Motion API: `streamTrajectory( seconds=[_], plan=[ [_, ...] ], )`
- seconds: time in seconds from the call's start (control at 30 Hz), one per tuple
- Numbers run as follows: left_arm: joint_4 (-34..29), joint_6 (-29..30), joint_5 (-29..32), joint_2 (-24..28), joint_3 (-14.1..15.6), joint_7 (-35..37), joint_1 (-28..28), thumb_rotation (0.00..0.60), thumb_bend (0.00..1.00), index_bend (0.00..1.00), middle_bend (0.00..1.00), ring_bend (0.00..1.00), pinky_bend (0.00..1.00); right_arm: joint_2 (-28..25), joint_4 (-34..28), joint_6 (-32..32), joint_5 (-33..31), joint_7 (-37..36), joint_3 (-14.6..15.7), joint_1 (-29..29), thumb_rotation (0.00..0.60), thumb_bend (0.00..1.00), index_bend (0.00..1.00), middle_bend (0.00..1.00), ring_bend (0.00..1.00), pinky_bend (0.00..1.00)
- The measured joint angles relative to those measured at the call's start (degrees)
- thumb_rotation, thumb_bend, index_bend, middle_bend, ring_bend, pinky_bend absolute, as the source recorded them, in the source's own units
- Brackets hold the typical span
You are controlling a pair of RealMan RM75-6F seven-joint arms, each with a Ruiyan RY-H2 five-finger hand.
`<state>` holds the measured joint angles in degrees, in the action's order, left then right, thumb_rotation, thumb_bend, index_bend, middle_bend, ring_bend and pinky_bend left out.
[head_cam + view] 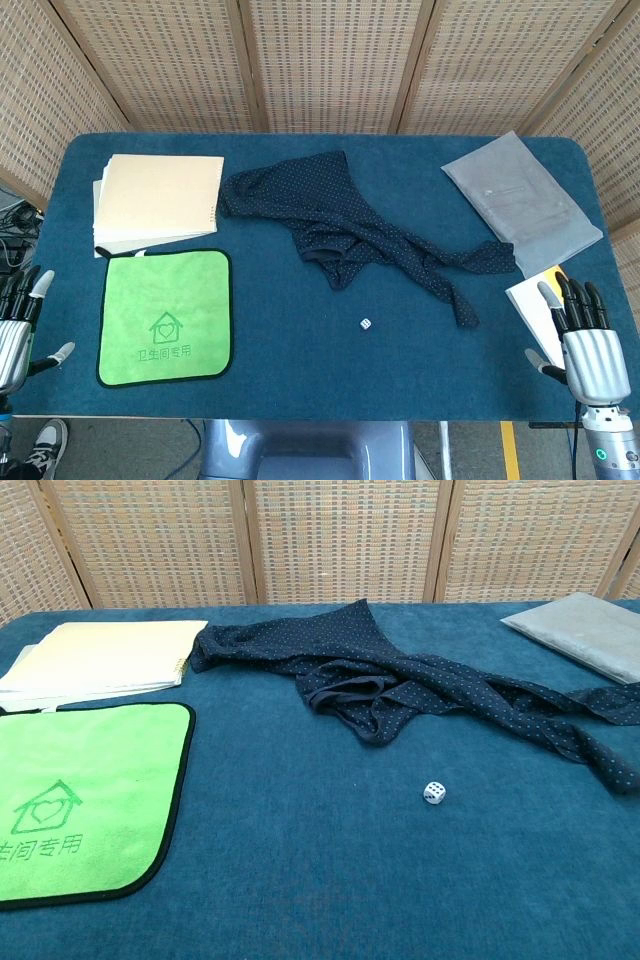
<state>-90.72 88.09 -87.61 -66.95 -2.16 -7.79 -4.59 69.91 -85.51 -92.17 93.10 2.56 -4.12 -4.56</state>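
A crumpled dark blue dotted garment (350, 220) (420, 690) lies across the middle of the blue table (300, 400). A small white die (366, 324) (434, 792) sits just in front of it. My left hand (18, 325) hovers at the table's left edge beside a green cloth (165, 316) (80, 800), fingers apart and holding nothing. My right hand (585, 335) is at the front right corner, fingers spread and empty, next to a white sheet with a yellow corner (535, 300). Neither hand shows in the chest view.
A cream notebook stack (160, 200) (100, 655) lies at the back left. A grey flat pouch (520, 190) (590, 630) lies at the back right. Woven wicker screens (330, 60) stand behind the table.
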Motion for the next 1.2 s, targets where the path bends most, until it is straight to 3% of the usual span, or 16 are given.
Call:
streamTrajectory(
  seconds=[0.53, 0.73, 1.03, 1.2],
  plan=[
    [-1.2, -0.6, 0.9, 0.9, 0.1, -0.7, 0.0, 0.6, 0.0, 0.0, 0.0, 0.0, 0.0, -0.7, -2.3, 2.0, -0.2, 2.1, 1.2, -0.3, 0.6, 0.15, 0.0, 0.0, 0.0, 0.0],
    [-1.2, -0.8, 1.0, 1.1, 0.1, -0.5, 0.0, 0.6, 0.0, 0.0, 0.0, 0.0, 0.0, -0.1, -2.4, 3.0, 0.0, 3.2, 1.4, -0.7, 0.6, 0.15, 0.04, 0.0, 0.0, 0.0],
    [-1.1, -1.0, 1.4, 1.3, 0.0, 0.1, 0.1, 0.6, 0.0, 0.0, 0.0, 0.0, 0.0, 1.1, -4.1, 5.5, 1.3, 5.0, 0.2, -4.1, 0.6, 0.15, 0.28, 0.0, 0.0, 0.02],
    [-1.0, -1.2, 1.8, 1.4, -0.2, 0.8, 0.1, 0.6, 0.0, 0.0, 0.0, 0.0, 0.0, 3.9, -5.1, 10.3, 1.9, 7.2, -1.9, -9.0, 0.6, 0.2, 0.48, 0.12, 0.0, 0.14]
  ],
)
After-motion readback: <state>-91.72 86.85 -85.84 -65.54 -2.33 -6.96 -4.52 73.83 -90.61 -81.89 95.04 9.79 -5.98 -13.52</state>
